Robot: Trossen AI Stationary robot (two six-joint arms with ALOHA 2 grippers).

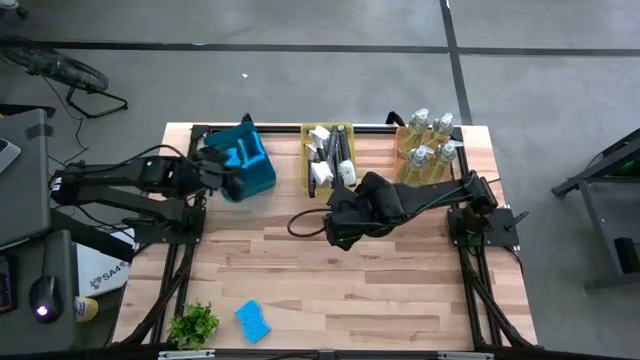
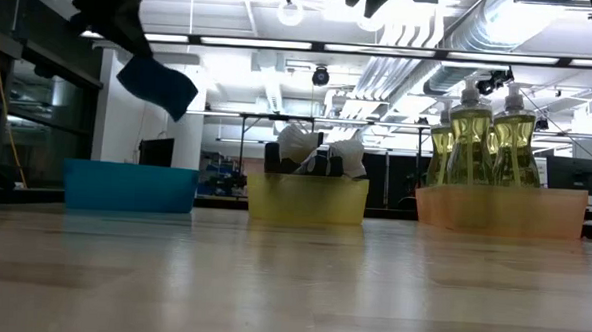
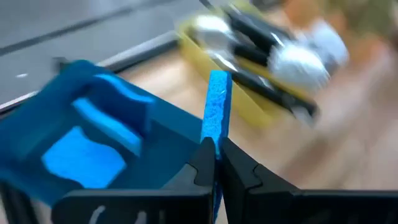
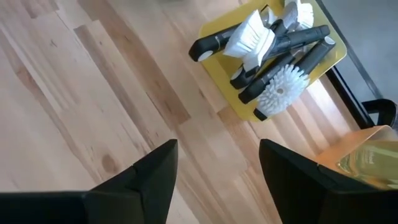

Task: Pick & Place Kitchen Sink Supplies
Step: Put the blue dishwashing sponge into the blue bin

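My left gripper (image 3: 216,148) is shut on a blue sponge (image 3: 217,102) and hangs over the near rim of the blue bin (image 1: 250,165), which holds more blue sponges (image 3: 81,155). In the low view, the held sponge (image 2: 159,85) floats high above that bin (image 2: 130,186). My right gripper (image 4: 217,155) stands open over bare table, near the yellow bin (image 4: 249,93) of black-handled dish brushes (image 4: 280,53), with nothing between its fingers. An orange bin (image 1: 425,165) at the far right holds pump bottles (image 2: 493,135). Another blue sponge (image 1: 253,320) lies flat near the front edge. My left gripper pinches the sponge's two flat faces between its two fingers, at one end of the sponge (image 3: 216,135). The rest of the sponge sticks out edge-on past the fingertips. It is lifted clear of the table and the bin, tilted in the low view.
A small green plant (image 1: 193,323) stands at the front left corner, beside the loose sponge. The three bins line the table's far edge. The middle of the wooden table (image 1: 330,290) is bare boards. The right arm (image 1: 420,195) reaches in from the right side.
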